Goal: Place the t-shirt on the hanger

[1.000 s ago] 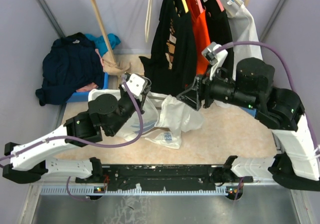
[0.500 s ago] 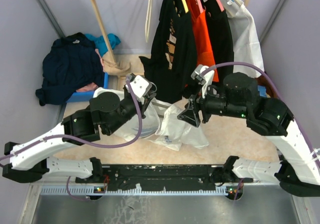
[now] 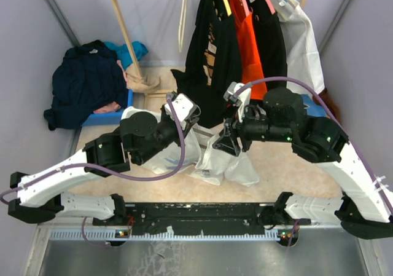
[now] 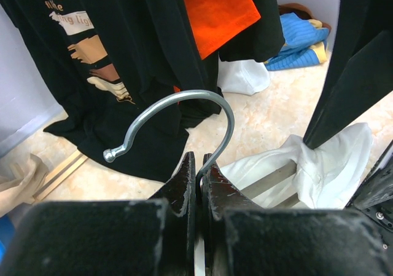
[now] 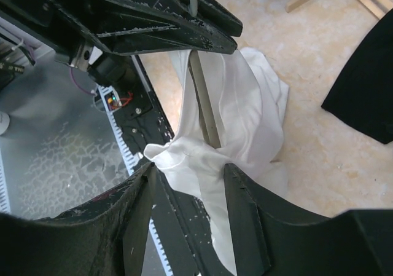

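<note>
Left wrist view: what is in frame?
— The left end effector (image 4: 198, 160), clenched on the wire hook of the hanger (image 4: 268, 180). The hanger's pale arm runs into the t-shirt (image 4: 325, 165), above the table (image 4: 270, 113).
And the right side?
— The right end effector (image 5: 190, 171) is closing on a bunched fold of the white cloth, just beside the hanger's arm.
What differs from a second ago?
— Seen from the top external view, the right arm has swung left and lower and is now close to the left arm. The t-shirt has travelled with it, and its loose cloth pools near the middle of the table. The left wrist has edged right, toward the black garment (image 3: 209, 55) on the rack.
</note>
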Tool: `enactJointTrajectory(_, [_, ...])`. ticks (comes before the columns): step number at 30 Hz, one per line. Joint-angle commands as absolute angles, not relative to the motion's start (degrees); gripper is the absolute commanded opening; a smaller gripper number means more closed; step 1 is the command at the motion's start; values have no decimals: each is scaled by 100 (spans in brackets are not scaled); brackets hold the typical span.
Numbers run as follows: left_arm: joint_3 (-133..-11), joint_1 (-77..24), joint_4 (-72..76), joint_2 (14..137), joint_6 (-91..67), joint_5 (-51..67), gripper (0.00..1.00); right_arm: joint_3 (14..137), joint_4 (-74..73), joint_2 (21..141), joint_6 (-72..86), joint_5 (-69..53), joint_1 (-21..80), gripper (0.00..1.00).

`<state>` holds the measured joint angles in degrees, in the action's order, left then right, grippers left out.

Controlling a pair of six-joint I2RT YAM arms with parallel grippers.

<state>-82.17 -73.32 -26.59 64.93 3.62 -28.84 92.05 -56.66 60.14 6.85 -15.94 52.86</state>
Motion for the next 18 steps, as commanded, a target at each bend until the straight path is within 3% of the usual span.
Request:
enactJointTrajectory(1, [-8489,-7354,-2376,6443,338,-2730,0,9192,-5516,6141,511,-1675,5465,48])
enactJointTrajectory(7, [-8466,-7355,-2304,6434,343,-2631,0,9176,-5503,6342,474,-1476,5704,41])
enactJointTrajectory(14, [-8379,-7355,-2250,6351,343,-2588,0,9282,-5618,6453,381,-984,5827,42])
enactJointTrajectory(18, [-8309,-7352,-2212,6303,333,-2640,0,9295,-5597,6444,394,-1122,5836,28])
